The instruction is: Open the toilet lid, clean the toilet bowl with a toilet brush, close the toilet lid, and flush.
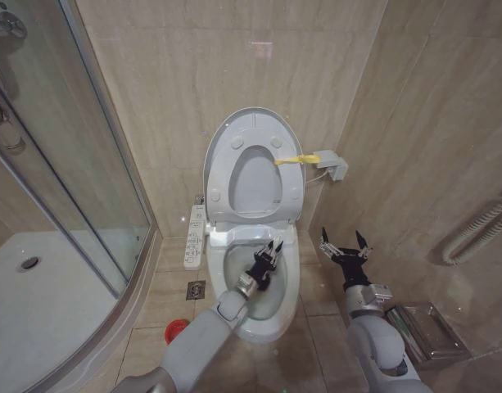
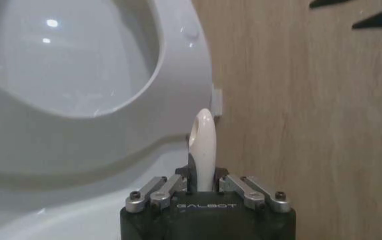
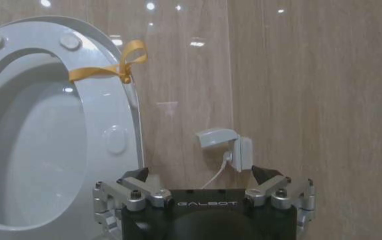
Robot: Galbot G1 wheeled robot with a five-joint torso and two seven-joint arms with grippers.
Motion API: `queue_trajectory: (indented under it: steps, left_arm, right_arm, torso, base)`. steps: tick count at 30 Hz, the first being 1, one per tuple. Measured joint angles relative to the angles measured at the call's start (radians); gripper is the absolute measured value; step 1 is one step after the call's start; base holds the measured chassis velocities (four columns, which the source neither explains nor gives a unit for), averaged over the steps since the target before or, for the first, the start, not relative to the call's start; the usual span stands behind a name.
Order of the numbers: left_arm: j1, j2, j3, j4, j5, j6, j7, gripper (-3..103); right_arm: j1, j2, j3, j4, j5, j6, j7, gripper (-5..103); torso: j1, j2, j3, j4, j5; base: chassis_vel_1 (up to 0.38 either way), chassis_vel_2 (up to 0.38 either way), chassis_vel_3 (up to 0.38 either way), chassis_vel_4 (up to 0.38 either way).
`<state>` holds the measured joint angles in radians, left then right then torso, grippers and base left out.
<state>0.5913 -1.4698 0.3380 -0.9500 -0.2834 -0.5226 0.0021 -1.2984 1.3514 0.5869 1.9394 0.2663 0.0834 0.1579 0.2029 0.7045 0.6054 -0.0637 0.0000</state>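
The toilet lid [image 1: 252, 115] stands raised against the wall with the ring seat [image 1: 220, 176] in front of it and a yellow strap [image 1: 291, 160] at its right edge. Below it the toilet bowl [image 1: 263, 329] lies uncovered. My left gripper [image 1: 273, 248] hovers over the bowl. In the left wrist view this gripper [image 2: 203, 178] is shut on the toilet brush's white handle [image 2: 203, 140], whose looped end sticks out past the fingers. The bristle head is hidden. My right gripper [image 1: 342, 241] waits open to the right of the bowl, holding nothing. It faces the wall beside the seat [image 3: 110, 145] and strap [image 3: 107, 70].
A red cup [image 1: 176, 331] and a floor drain [image 1: 196, 289] lie left of the bowl. A control panel [image 1: 195, 237] hangs beside the toilet. A glass shower enclosure [image 1: 62, 188] stands on the left. A wall socket [image 1: 332, 164], a hose [image 1: 480, 229] and a metal box [image 1: 427, 332] are on the right.
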Motion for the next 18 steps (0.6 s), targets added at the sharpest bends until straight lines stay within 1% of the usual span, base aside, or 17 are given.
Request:
queue_trajectory:
  steps: [3, 9, 12, 15, 18]
  left_arm:
    - [-0.004, 0.000, -0.004, 0.006, 0.000, -0.001, 0.000, 21]
    - [0.000, -0.015, -0.013, -0.072, -0.004, -0.006, -0.004, 21]
    - [0.011, -0.022, -0.011, -0.072, -0.002, -0.012, -0.003, 21]
    - [0.022, -0.023, -0.006, -0.048, 0.000, -0.017, 0.002, 21]
    - [0.026, -0.008, -0.002, -0.015, 0.000, -0.021, 0.013, 21]
  right_arm:
    - [0.000, 0.000, 0.000, 0.000, 0.000, 0.000, 0.000, 100]
    - [0.000, 0.000, 0.000, 0.000, 0.000, 0.000, 0.000, 100]
    - [0.000, 0.000, 0.000, 0.000, 0.000, 0.000, 0.000, 100]
    - [0.000, 0.000, 0.000, 0.000, 0.000, 0.000, 0.000, 100]
    - [0.000, 0.000, 0.000, 0.000, 0.000, 0.000, 0.000, 100]
  torso:
    - [0.000, 0.000, 0.000, 0.0000, 0.0000]
    - [0.000, 0.000, 0.000, -0.0006, 0.0000]
    - [0.000, 0.000, 0.000, -0.0006, -0.0001]
    - [0.000, 0.000, 0.000, -0.0004, -0.0001]
    - [0.000, 0.000, 0.000, -0.0001, -0.0001]
  base:
    - [0.000, 0.000, 0.000, 0.000]
    - [0.000, 0.000, 0.000, 0.000]
    - [0.000, 0.000, 0.000, 0.000]
    - [0.000, 0.000, 0.000, 0.000]
    - [0.000, 0.000, 0.000, 0.000]
